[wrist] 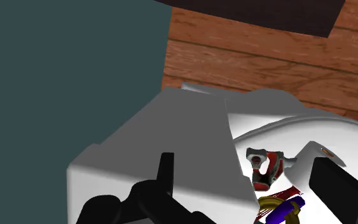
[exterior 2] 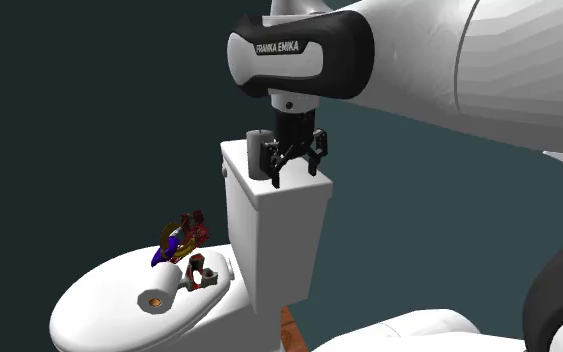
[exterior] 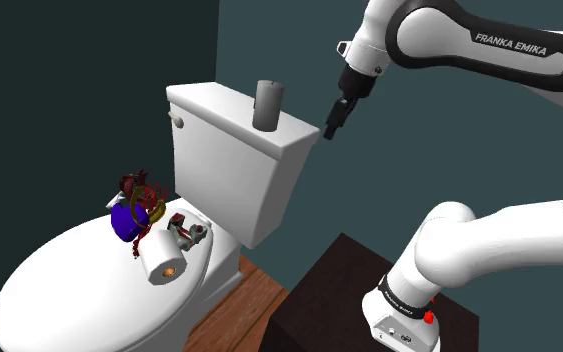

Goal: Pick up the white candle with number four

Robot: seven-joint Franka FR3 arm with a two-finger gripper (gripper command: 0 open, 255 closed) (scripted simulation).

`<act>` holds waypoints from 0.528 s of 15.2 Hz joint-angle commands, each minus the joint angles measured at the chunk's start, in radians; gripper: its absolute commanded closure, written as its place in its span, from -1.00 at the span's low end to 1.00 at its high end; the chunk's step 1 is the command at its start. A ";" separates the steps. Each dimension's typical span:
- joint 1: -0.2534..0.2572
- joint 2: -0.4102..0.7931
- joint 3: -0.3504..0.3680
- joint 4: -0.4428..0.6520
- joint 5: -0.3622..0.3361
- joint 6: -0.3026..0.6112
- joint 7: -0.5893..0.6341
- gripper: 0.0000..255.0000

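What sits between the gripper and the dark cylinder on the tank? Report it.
Nothing: in the shoulder view only a bare stretch of the white tank lid separates the open gripper from the dark cylinder.

Toilet tank [exterior: 234, 190] at the back, with a cylinder [exterior: 268, 105] upright on top. Gripper [exterior: 331, 128] hangs just off the tank's end, on the shoulder view's right of the cylinder. On the toilet lid [exterior: 59, 290] before the tank: candle [exterior: 157, 258] on its side, ornament [exterior: 134, 205] just behind it, small bracket [exterior: 191, 232] just beside.
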 commanded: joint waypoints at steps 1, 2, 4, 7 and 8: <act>0.000 0.000 0.000 0.000 0.000 0.000 0.000 -1.00; -0.011 0.033 0.020 0.027 0.013 0.010 0.055 -1.00; -0.038 0.100 0.058 0.087 0.035 0.027 0.164 -1.00; -0.079 0.205 0.110 0.189 0.054 0.045 0.326 -1.00; -0.093 0.240 0.126 0.225 0.057 0.049 0.380 -1.00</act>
